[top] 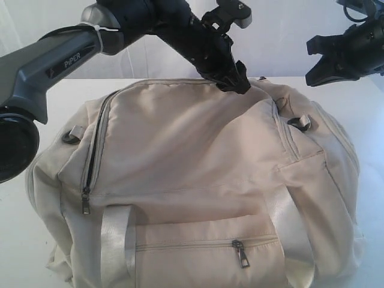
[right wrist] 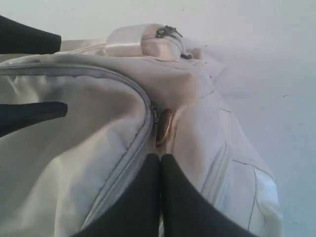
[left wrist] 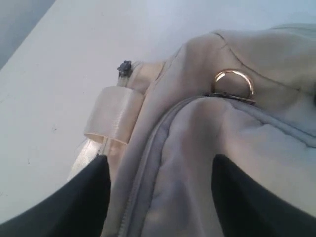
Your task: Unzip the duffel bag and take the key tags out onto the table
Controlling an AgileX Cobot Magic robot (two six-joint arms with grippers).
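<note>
The cream duffel bag (top: 192,150) lies on the white table (top: 21,240) and fills most of the exterior view. Its main zipper (top: 90,171) gapes a little down the left side, above a metal pull (top: 86,203). My left gripper (top: 237,81) reaches across to the bag's far top edge. In the left wrist view it (left wrist: 159,158) is open, straddling the zipper seam (left wrist: 148,163) with only fabric between the fingers. My right gripper (top: 318,65) hovers at the back right, shut (right wrist: 160,157) on nothing, just short of a brass ring (right wrist: 164,126). The key tags are hidden.
A front pocket with its own zipper pull (top: 241,253) sits between two shiny webbing handles (top: 117,246). A D-ring (top: 300,123) hangs at the bag's right shoulder and another (top: 71,135) at the left. Bare table (left wrist: 74,49) lies beyond the bag's far side.
</note>
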